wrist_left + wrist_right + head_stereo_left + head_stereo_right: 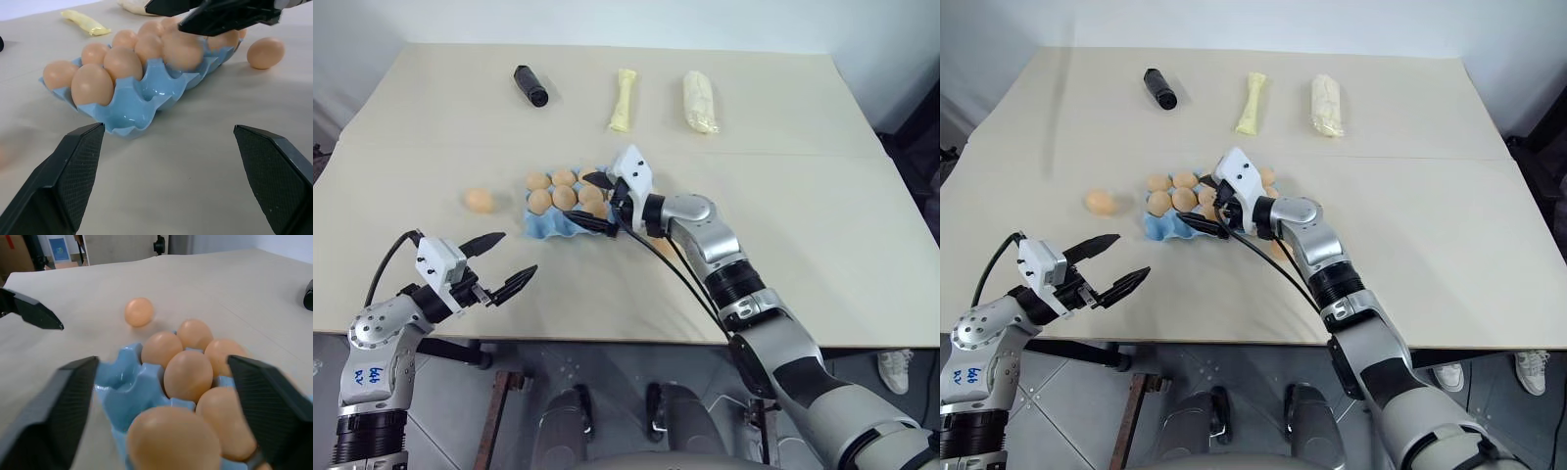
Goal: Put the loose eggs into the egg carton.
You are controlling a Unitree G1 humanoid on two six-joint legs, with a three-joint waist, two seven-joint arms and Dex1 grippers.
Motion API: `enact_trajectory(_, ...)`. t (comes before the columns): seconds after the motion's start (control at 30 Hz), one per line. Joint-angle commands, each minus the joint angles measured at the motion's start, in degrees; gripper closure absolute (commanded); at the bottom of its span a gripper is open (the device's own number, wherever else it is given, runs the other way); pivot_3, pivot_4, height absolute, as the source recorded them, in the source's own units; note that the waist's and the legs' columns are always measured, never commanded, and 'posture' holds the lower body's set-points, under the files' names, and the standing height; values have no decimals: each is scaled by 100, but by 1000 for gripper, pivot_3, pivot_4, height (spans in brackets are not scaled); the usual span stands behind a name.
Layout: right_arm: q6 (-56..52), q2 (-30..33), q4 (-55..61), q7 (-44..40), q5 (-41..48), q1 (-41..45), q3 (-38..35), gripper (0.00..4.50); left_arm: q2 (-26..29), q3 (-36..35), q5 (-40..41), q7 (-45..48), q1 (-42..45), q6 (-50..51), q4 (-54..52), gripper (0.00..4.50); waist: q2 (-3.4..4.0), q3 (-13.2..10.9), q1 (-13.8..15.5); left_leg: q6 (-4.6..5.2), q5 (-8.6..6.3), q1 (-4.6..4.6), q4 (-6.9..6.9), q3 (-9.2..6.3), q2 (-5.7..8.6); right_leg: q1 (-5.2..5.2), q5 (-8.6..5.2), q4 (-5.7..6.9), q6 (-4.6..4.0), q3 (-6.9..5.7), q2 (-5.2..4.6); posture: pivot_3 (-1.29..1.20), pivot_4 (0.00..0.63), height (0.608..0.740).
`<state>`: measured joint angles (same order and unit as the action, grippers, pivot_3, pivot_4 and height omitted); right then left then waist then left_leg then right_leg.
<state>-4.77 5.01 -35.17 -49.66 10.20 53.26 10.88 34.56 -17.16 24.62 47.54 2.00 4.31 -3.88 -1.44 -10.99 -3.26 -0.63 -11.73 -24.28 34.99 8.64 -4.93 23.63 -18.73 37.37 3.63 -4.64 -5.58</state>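
Observation:
The light blue egg carton [544, 226] lies mid-table with several tan eggs [552, 190] in its cups. My right gripper [586, 202] hovers level over the carton's right part, open, its fingers [66, 411] spread either side of the eggs. A blurred egg [183, 50] sits just under those fingers at the carton. One loose egg [480, 201] rests on the table left of the carton. Another loose egg [265, 52] lies past the carton's far end. My left gripper [515, 257] is open and empty, near the front edge, pointing at the carton.
A black cylinder [530, 85] and two pale yellow bags [624, 100] [700, 101] lie along the back of the table. Black cables [656, 257] hang from my right wrist across the table in front of the carton.

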Motion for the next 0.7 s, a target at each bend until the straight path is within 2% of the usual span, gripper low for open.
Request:
enact_trajectory(0.03,-149,394,1009,-255,178,-377,-185,30,-19,-81,129,-37,-1,8,-201,0,0,0,4,-1,-1,0,0,0,0,0,0,0,0,1,0,0,150,740)
enact_trajectory(0.27,-963,1746,3605,-444,758,-2057,-816,30,-100,305,84,114,478,55,-85,0,0,0,63,-4,-4,0,-3,0,0,-1,0,-10,0,2,0,0,150,740)
enact_trajectory(0.4,-1292,2234,4181,-351,913,-2695,-1105,30,-109,400,57,193,759,42,187,0,-3,1,39,-4,-5,1,-2,3,0,-4,0,-18,0,4,4,0,150,740)
enact_trajectory(0.5,-1386,2241,4187,-334,870,-2567,-931,30,-75,387,66,272,830,21,354,0,-2,1,-34,-4,-4,10,-3,18,-10,0,5,-16,-8,2,18,0,150,740)
enact_trajectory(0.7,-1414,1672,3393,-167,377,-1522,-153,30,59,193,51,388,673,-71,597,0,-2,1,-108,-10,3,10,0,19,-19,8,5,-5,-13,1,27,0,150,740)
